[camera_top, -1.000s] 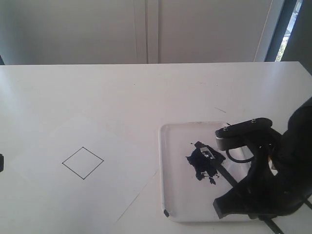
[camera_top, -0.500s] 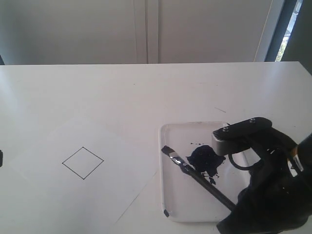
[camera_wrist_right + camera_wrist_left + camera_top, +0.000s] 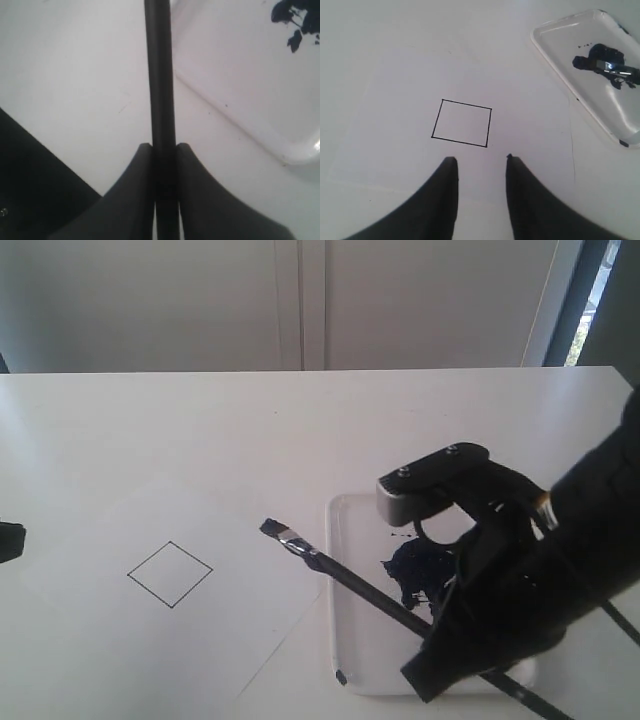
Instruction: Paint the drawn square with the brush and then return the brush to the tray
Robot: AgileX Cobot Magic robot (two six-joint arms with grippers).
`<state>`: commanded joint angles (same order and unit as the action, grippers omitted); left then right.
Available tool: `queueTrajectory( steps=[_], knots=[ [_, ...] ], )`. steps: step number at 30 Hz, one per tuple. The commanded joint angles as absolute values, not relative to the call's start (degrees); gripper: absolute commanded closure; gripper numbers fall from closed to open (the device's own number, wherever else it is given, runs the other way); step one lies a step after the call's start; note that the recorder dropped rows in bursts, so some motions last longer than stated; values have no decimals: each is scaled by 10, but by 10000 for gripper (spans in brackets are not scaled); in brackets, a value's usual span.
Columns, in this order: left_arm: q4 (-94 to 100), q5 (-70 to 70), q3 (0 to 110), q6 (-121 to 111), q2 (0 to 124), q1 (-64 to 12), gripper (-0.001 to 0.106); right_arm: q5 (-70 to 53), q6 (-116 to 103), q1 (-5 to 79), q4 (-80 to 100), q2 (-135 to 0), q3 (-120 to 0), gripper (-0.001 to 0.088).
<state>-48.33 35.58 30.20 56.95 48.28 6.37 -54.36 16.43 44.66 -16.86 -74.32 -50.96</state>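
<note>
The drawn square [image 3: 170, 574] is a thin black diamond outline with nothing inside it, also seen just ahead of my left fingertips [image 3: 461, 123]. My right gripper [image 3: 440, 645] is shut on the black handle of the brush [image 3: 350, 585], holding it in the air. The dark bristles point left, over the paper's right edge and short of the square. In the right wrist view the handle [image 3: 160, 75] runs straight out from between the clamped jaws [image 3: 160, 147]. The white tray [image 3: 333, 540] lies under the right arm. My left gripper [image 3: 479, 159] is open and holds nothing.
A blob of dark blue paint [image 3: 415, 565] with splatter sits in the tray's middle [image 3: 600, 54]. The white paper sheet [image 3: 250, 580] lies flat on the white table, touching the tray's left side. A wall stands behind the table's far edge.
The brush has been lifted out of the paint blob. The right arm has carried it left, so the bristles went from the tray to over the paper's edge.
</note>
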Motion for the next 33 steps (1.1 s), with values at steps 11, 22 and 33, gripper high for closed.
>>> queueTrajectory(
  steps=[11,22,33],
  knots=[
    [-385,230,303,606,572,-9,663,-542,195,472,-180,-867,-620,868],
    [-389,186,321,623,683,-20,663,-526,193,519,-180,-958,-701,868],
    [-385,94,328,662,801,-42,663,-521,205,520,-178,-996,-714,868]
  ],
)
